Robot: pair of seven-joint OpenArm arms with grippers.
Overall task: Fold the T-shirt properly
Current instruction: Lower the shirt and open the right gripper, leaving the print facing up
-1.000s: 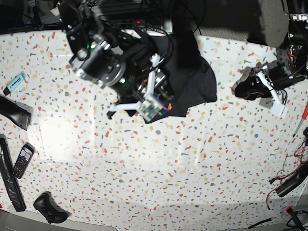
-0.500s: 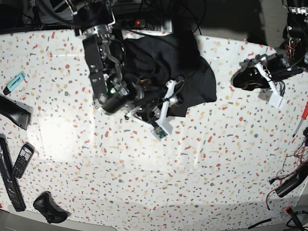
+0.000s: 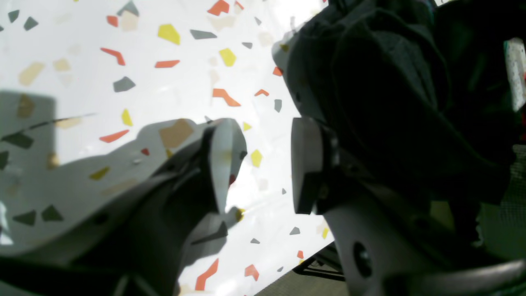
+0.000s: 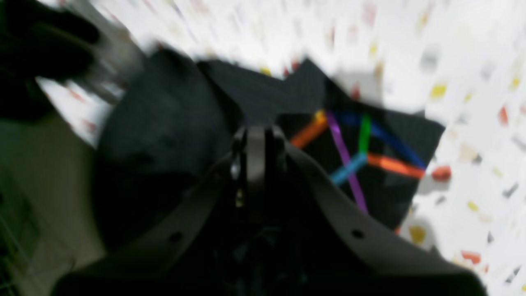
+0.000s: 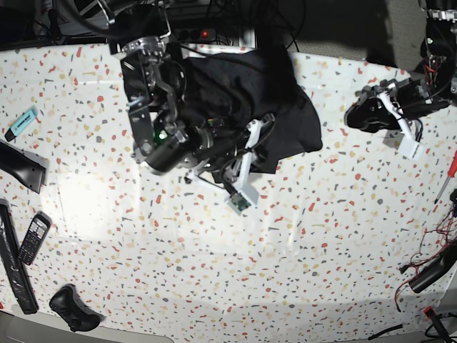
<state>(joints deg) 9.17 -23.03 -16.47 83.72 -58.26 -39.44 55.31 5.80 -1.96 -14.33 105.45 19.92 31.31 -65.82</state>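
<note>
The black T-shirt [image 5: 285, 100] lies bunched at the table's back centre. In the right wrist view the T-shirt [image 4: 164, 123] fills the middle, with its multicolour line print [image 4: 357, 156] showing on a folded part. My right gripper [image 5: 260, 136] is over the shirt's lower left edge. Its jaws [image 4: 254, 144] are shut, tips at the cloth; the blur hides whether cloth is pinched. My left gripper [image 5: 355, 118] is to the right of the shirt, apart from it. It is open and empty [image 3: 261, 164], well above the table, with dark cloth [image 3: 390, 82] beside one finger.
A teal marker [image 5: 23, 121], black bars [image 5: 18, 168], a phone [image 5: 33, 238] and a black lump [image 5: 71, 309] lie along the left edge. A red screwdriver [image 5: 446, 175] and cables [image 5: 435, 264] are at the right. The speckled white table [image 5: 235, 271] spreads toward the front.
My right arm has swung down and turned its wrist, bringing the gripper to the shirt's lower left edge. My left gripper has shifted slightly toward the back.
</note>
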